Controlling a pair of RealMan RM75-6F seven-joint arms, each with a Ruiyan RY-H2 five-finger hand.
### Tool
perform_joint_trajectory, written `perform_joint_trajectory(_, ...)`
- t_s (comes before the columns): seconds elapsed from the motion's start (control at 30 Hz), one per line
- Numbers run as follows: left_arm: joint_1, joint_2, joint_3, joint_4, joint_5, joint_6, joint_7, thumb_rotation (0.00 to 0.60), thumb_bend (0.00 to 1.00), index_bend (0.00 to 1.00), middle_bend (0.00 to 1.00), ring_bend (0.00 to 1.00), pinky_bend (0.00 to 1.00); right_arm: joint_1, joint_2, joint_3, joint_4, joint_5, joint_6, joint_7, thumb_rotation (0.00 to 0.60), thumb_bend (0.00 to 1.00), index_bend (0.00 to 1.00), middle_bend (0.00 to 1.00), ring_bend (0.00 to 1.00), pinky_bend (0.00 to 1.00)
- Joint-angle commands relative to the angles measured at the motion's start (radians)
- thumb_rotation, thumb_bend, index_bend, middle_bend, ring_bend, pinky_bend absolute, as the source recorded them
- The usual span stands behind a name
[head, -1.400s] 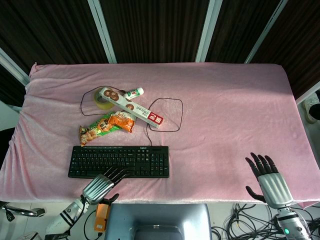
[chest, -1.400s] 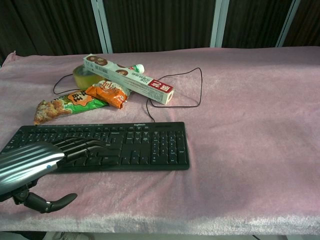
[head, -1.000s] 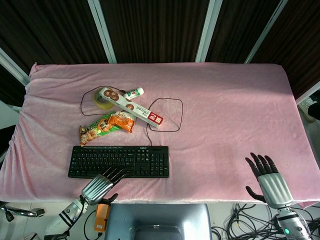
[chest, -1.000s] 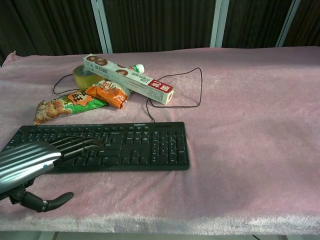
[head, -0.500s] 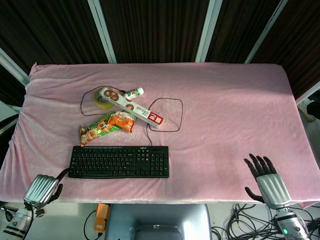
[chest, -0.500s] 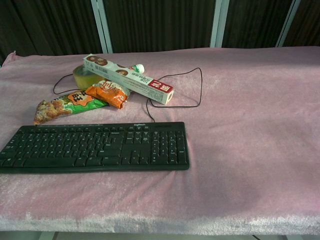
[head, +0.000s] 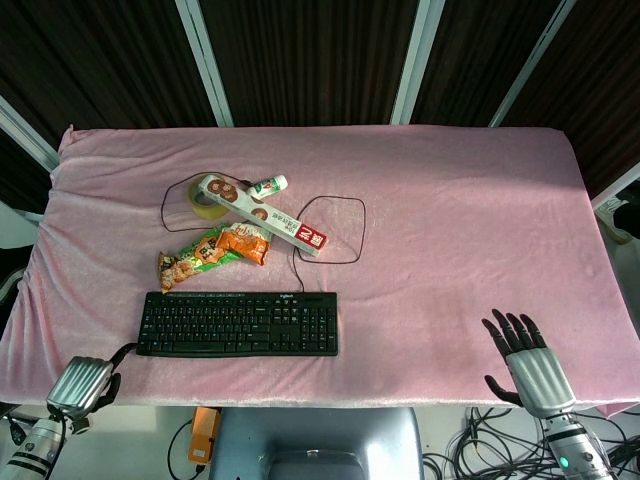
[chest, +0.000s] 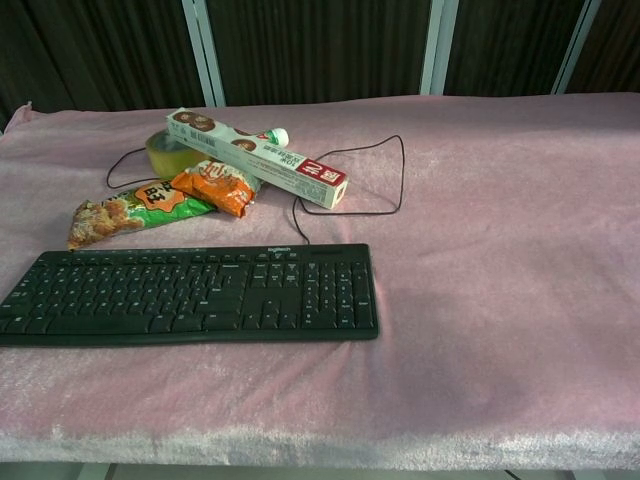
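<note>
In the head view we see the left hand at the near left corner of the table, over the edge of the pink cloth, with its fingers curled in and nothing in them. It lies just beside the near left corner of the keyboard; we cannot tell whether it touches it. The right hand rests at the near right edge, released, fingers spread, holding nothing, well apart from the keyboard. Behind the keyboard lie two snack bags, a long box, a roll of tape and a small bottle. The keyboard cable loops beside the box.

In the chest view we see neither hand. The keyboard lies flat near the front edge, left of centre. The snack bags lie just behind it. The box rests tilted across the tape, and the bottle lies behind the box.
</note>
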Motion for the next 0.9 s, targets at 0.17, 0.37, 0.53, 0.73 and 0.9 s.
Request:
perform_joint_trajectory(0.17,-0.012,-0.006,-0.012,0.002,-0.005,-0.033,0.007,0.564,0.7,0.17,1.0,1.0,1.0,0.0,0.002,0.003,0.002,0.009,-0.001,0.0,0.6,0.41,0.0,0.0,0.0,0.0)
perform_joint_trajectory(0.37,-0.015,-0.012,-0.015,0.0,-0.007,-0.052,0.02,0.561,0.7,0.18,1.0,1.0,1.0,-0.002,0.003,0.004,0.003,0.008,0.005,0.006,0.6,0.41,0.0,0.0,0.0,0.0)
perform_joint_trajectory(0.53,-0.018,-0.017,-0.02,0.006,-0.015,-0.069,0.022,0.562,0.7,0.18,1.0,1.0,1.0,-0.001,0.003,0.002,0.003,0.007,0.002,0.003,0.6,0.41,0.0,0.0,0.0,0.0)
perform_joint_trajectory(0.73,-0.021,-0.022,-0.021,0.014,-0.022,-0.092,0.023,0.56,0.7,0.19,1.0,1.0,1.0,-0.003,0.004,0.004,0.003,0.006,0.011,0.007,0.6,0.41,0.0,0.0,0.0,0.0)
perform_joint_trajectory(0.9,-0.025,-0.024,-0.022,0.015,-0.023,-0.108,0.022,0.563,0.7,0.2,1.0,1.0,1.0,-0.003,0.006,0.004,0.003,0.005,0.012,0.009,0.6,0.41,0.0,0.0,0.0,0.0)
